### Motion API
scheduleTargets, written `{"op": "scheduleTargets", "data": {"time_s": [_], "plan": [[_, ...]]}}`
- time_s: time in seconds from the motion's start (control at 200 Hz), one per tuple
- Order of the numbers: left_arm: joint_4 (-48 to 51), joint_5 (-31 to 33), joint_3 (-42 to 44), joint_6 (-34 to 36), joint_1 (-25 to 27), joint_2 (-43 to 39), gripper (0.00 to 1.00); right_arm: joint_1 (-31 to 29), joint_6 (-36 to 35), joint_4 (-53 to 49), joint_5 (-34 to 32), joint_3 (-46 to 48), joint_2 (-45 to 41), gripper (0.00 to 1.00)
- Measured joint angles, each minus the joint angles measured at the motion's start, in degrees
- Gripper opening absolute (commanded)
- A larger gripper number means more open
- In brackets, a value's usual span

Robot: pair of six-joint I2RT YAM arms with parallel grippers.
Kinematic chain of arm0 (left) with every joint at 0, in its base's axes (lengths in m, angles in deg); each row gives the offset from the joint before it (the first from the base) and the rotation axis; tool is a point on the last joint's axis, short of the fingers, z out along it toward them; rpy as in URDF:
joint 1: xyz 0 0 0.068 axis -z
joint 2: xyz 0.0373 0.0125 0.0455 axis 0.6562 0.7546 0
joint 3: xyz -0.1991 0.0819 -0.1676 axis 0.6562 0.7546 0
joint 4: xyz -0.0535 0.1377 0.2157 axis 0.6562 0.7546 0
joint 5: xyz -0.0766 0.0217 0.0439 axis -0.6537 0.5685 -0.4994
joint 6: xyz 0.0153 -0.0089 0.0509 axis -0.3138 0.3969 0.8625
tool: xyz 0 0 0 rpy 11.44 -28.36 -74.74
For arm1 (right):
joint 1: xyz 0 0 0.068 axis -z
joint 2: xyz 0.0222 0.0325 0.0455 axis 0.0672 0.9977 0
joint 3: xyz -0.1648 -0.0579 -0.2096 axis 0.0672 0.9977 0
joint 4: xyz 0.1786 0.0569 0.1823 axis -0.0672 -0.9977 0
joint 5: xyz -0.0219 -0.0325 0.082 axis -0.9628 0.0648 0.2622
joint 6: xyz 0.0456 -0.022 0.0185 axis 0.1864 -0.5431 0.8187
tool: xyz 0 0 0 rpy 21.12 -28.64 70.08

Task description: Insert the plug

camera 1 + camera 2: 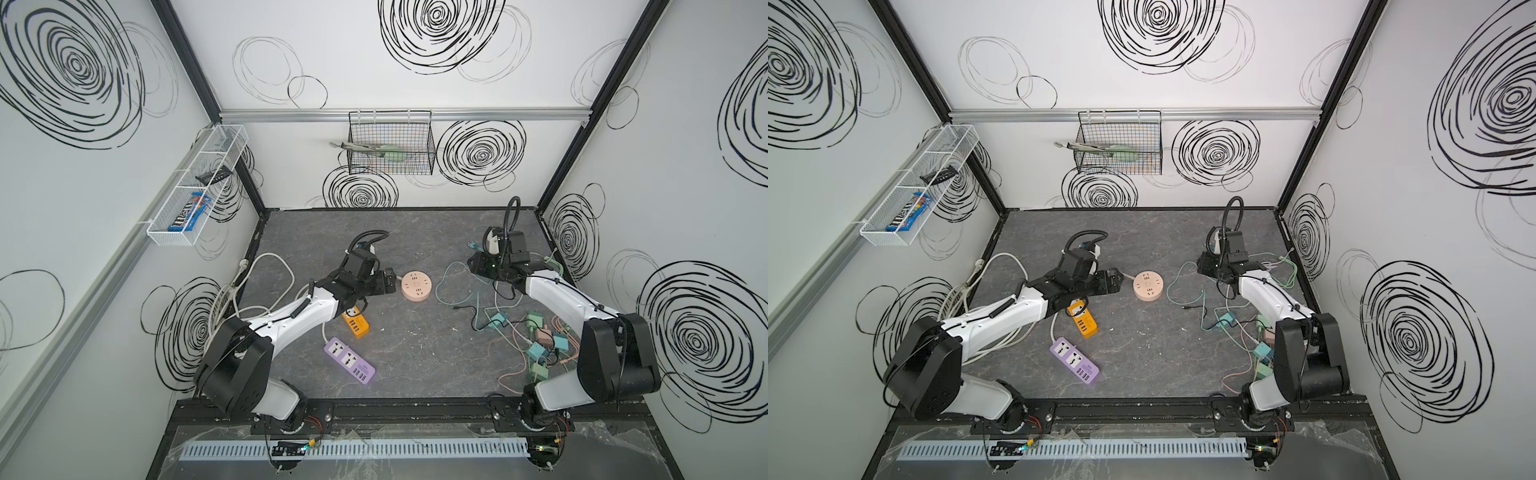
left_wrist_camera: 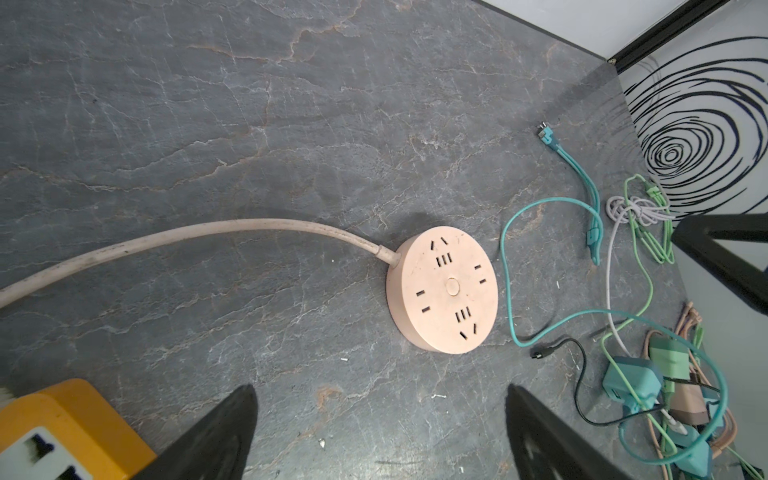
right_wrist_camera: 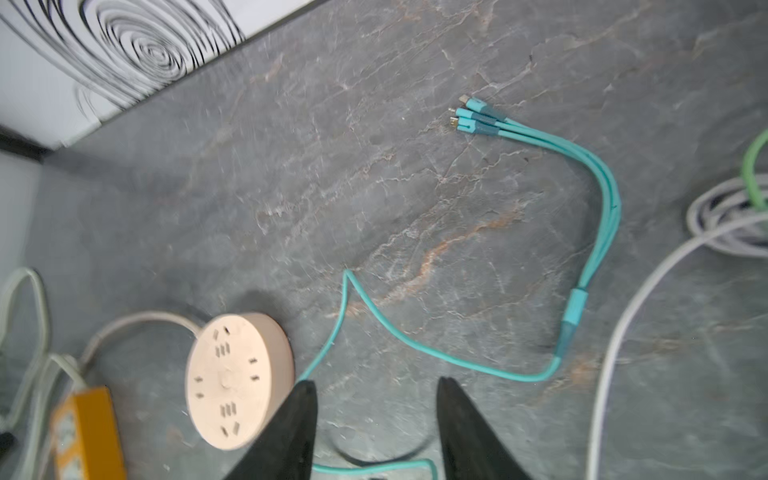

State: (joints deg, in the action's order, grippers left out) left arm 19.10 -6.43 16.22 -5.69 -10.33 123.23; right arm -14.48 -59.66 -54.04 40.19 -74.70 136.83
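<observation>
A round pink socket block point(image 1: 417, 286) point(image 1: 1148, 285) lies mid-table with its slots up, and its pale cord runs off to the left. It also shows in the wrist views point(image 2: 442, 289) point(image 3: 237, 380). My left gripper point(image 1: 391, 281) point(image 2: 380, 388) stands wide open just left of the block, with bare table between its fingers. Several charger plugs, among them a teal one point(image 1: 497, 320) point(image 2: 631, 380), lie tangled in cables at the right. My right gripper point(image 1: 473, 264) point(image 3: 376, 384) hovers at the far right with its jaws apart and holds nothing. A teal cable point(image 3: 415, 357) lies on the table under it.
An orange power strip point(image 1: 355, 324) and a purple one point(image 1: 349, 360) lie under and in front of the left arm. White cords point(image 1: 232, 291) pile up by the left wall. The teal cable's three connectors point(image 3: 469, 116) rest toward the back right. Wire baskets hang on the walls.
</observation>
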Motion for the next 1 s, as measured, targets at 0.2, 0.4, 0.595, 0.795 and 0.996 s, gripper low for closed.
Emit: {"op": "scheduleTargets", "data": {"time_s": [0.2,0.4,0.595,0.795,0.996], "plan": [[0.2,0.0,0.0,0.0,-0.3,0.0,0.96,0.0,-1.6,-4.1,-0.3,0.5,-5.4,0.83],[0.1,-0.1,0.0,0.0,-0.5,0.3,0.96,0.0,-3.8,-9.2,-1.2,3.3,-14.2,0.97],[0.1,-0.3,0.0,0.0,-0.5,1.4,0.96,0.0,-3.6,-14.7,-3.1,7.3,-22.0,0.97],[0.0,-0.4,0.0,0.0,-0.5,1.8,0.96,0.0,-0.9,-18.5,-4.0,12.4,-31.9,0.98],[-0.3,-0.7,-0.1,0.0,-0.5,2.8,0.96,-0.7,1.3,-21.2,-1.2,16.2,-36.1,0.95]]}}
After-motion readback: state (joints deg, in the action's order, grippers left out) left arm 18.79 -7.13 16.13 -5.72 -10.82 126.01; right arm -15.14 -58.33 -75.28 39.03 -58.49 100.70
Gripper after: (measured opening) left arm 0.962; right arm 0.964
